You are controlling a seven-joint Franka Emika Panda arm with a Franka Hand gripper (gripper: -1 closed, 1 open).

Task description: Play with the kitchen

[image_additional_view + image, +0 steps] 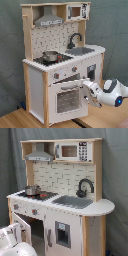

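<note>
The kitchen [65,178] is a tall toy of pale wood and white panels. It has a grey hood [40,153], a black faucet [85,187], a sink [75,202] and a metal pot [32,189] on the stovetop. In the second exterior view its windowed oven door [65,99] stands about half open. My gripper [86,90] is against the door's free right edge. In the first exterior view the oven door [23,227] shows at the lower left, with my white arm [11,240] just in front of it.
A grey curtain [112,25] hangs behind the kitchen. The kitchen stands on a pale wooden floor [15,119]. A small cupboard door with a dark panel [62,234] is shut beside the oven. My arm's bulky white wrist [114,93] sits to the second exterior view's right of the oven.
</note>
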